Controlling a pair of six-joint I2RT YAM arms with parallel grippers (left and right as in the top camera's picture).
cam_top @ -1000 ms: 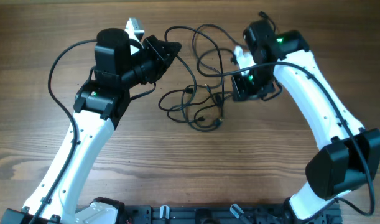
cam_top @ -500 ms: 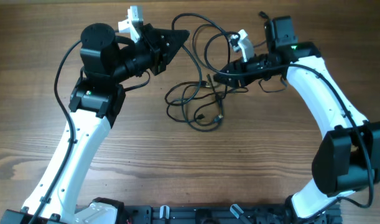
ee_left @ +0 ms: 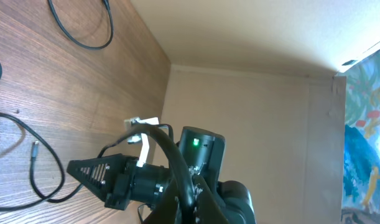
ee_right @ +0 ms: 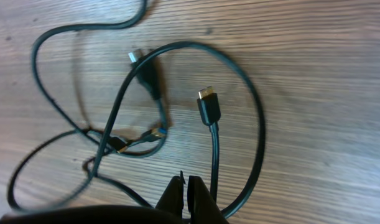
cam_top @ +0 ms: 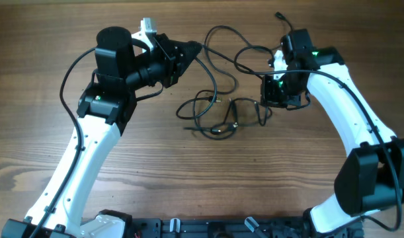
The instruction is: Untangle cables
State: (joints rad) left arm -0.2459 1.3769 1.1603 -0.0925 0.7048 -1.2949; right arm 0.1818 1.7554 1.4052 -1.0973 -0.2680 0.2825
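Overhead: wooden counter (cam_top: 188,185), both arms reaching over its far half. The cables (cam_top: 218,129) lie between the two hands in loose loops near the counter's middle. More strands run toward the far edge and out to each hand.

Left hand (cam_top: 192,47): points right, with its tip at the upper left of the loops. It is clenched on one cord. In the left wrist view that cord comes out from between the fingers and arcs away. Overhead, a strand leaves the tip and drops into the bunch.

Right hand (cam_top: 276,99): points down at the right end of the loops. In the right wrist view its fingers (ee_right: 175,194) are pressed together with no gap. One cord passes just beside them on the right. I cannot tell whether any strand is pinched between them.

Right wrist view, on the wood:
- A black plug (ee_right: 208,107) with a bare metal tip lies as a free end inside a wide loop (ee_right: 258,124). Its cord runs toward the fingers.
- To its left a second plug (ee_right: 147,71) lies tilted where it meets the loop. Which passes over the other is not clear.
- Lower left, two small gold-tipped ends (ee_right: 118,144) sit near each other where several strands cross.

Left wrist view: one plain loop lies on the counter at the top left, and a cord with a small plug end lies near the left edge.
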